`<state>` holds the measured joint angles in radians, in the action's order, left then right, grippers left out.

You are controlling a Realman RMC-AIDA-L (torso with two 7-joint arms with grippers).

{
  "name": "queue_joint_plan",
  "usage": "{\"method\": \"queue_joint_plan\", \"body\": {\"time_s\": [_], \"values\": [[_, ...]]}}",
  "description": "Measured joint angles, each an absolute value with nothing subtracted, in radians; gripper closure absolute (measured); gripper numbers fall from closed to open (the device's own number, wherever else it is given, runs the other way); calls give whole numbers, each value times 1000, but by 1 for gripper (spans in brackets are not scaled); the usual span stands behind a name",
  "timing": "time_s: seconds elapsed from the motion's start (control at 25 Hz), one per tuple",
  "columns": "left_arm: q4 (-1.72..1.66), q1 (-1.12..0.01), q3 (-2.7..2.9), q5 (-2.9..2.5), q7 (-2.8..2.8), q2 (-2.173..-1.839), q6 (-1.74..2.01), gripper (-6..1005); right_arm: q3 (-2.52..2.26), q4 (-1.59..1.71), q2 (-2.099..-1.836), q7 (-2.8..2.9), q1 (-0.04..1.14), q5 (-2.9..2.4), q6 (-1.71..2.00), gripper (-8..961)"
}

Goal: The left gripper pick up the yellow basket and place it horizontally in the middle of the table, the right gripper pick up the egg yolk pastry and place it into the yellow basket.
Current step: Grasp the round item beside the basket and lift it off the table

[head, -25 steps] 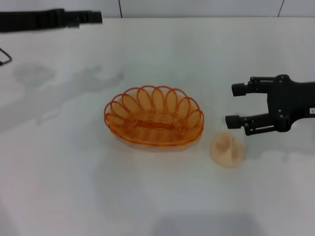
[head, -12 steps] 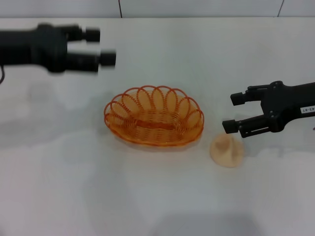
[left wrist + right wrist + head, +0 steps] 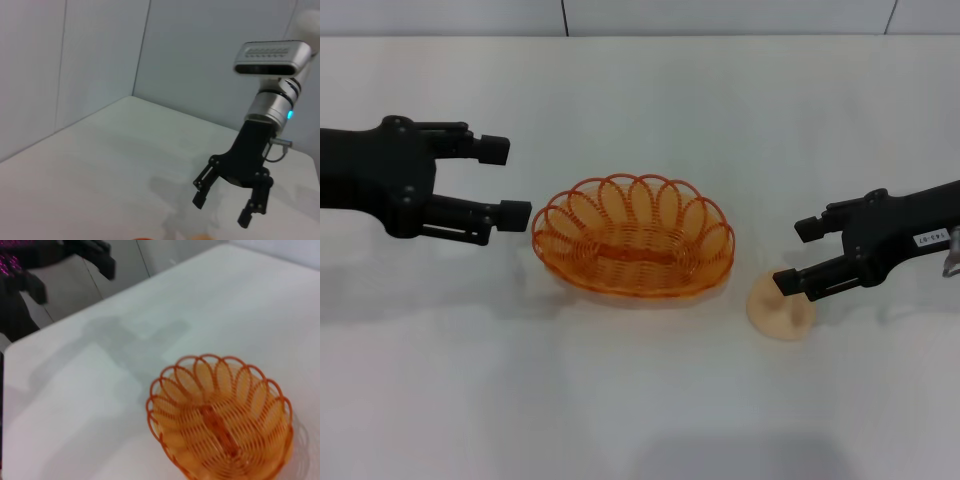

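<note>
The yellow basket [image 3: 633,248] sits empty on the white table [image 3: 640,400] near the middle, long axis running left to right. My left gripper [image 3: 505,182] is open and empty, fingertips just left of the basket's left end and not touching it. The egg yolk pastry [image 3: 781,310] lies on the table right of the basket. My right gripper [image 3: 796,257] is open and empty, with its lower fingertip just above the pastry. The right wrist view shows the basket [image 3: 220,415] and the left gripper [image 3: 70,275] far off. The left wrist view shows the right gripper [image 3: 221,210], open.
A grey wall [image 3: 720,15] runs behind the table's far edge. White tabletop lies in front of the basket and pastry and behind them.
The left arm swung in from the far back left and came to the basket's left end. The right gripper moved lower, closer to the pastry. Basket and pastry stayed put.
</note>
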<state>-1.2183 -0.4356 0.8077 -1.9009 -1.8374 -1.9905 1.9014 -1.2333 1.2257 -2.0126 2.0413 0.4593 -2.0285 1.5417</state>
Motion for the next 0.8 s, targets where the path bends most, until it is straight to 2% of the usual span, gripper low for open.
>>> {"method": "queue_joint_plan", "body": {"time_s": [0.8], "values": [[-1216, -430, 799, -1899, -1832, -2003, 1887, 112, -1326, 1195, -2015, 2109, 455, -2077, 1435, 103]]}}
